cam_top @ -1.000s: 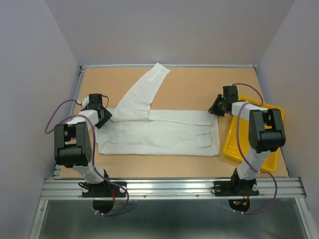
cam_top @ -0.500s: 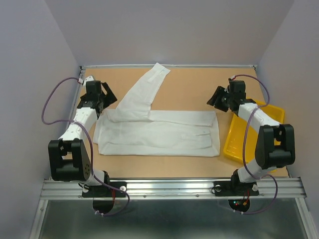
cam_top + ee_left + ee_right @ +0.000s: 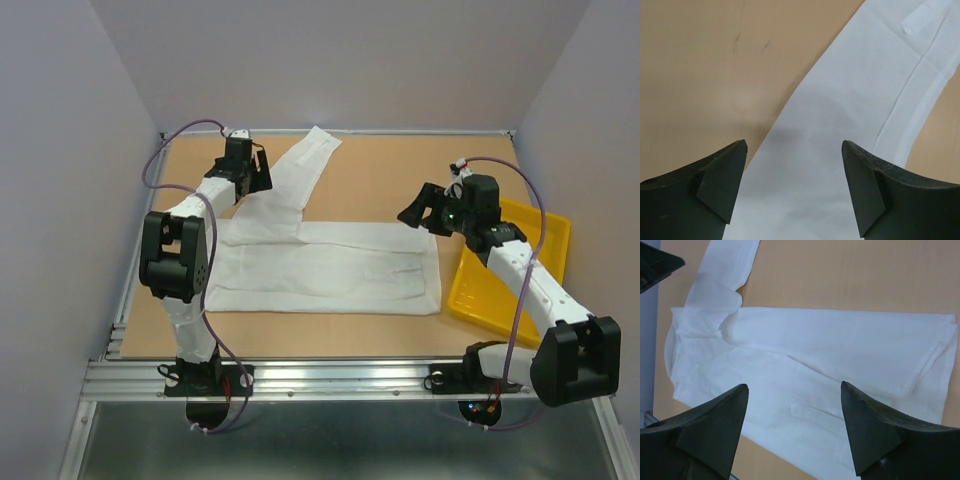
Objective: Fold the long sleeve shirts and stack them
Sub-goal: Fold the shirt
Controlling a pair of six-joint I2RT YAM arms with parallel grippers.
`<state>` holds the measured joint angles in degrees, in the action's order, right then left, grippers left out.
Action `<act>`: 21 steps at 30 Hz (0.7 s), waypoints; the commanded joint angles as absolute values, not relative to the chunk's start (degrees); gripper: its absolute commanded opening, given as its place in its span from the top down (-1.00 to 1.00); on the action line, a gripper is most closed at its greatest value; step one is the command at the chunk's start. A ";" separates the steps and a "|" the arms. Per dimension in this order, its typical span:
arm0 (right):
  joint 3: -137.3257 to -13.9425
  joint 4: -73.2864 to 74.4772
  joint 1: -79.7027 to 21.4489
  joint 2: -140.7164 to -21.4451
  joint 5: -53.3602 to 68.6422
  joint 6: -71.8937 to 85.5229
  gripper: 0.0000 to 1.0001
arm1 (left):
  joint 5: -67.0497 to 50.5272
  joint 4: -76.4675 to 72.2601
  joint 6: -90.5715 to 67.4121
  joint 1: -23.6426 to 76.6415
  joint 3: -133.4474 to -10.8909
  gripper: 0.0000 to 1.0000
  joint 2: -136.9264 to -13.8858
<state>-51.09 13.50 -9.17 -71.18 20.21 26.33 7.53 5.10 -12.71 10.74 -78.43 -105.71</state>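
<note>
Over the table (image 3: 400, 170): left hand (image 3: 252, 172) above the sleeve (image 3: 300, 170) of the shirt (image 3: 320, 265), right hand (image 3: 415, 208) near its right edge (both spread wide, empty)

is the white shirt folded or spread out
Partly folded: the shirt body lies doubled into a rectangle, but one sleeve stretches out diagonally.

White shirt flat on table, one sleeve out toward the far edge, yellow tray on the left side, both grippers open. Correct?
Tray side is wrong: the yellow tray sits on the right side, as the top external view shows. The rest stands: white shirt flat on the table, one sleeve toward the far edge, left gripper and right gripper open.
</note>
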 commanded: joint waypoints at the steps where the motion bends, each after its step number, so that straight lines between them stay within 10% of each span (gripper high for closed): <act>1: -48.43 14.41 -10.46 -66.11 22.76 25.49 -0.61 | 8.96 3.61 -12.39 10.37 -81.47 -0.73 -108.36; 21: -43.86 18.46 -12.22 -60.38 24.96 23.47 -1.00 | 7.65 8.17 -11.78 10.37 -95.27 -0.61 -125.86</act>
<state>-45.10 17.93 -11.73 -61.95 24.14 24.84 8.25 6.33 -12.38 10.63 -92.12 -125.58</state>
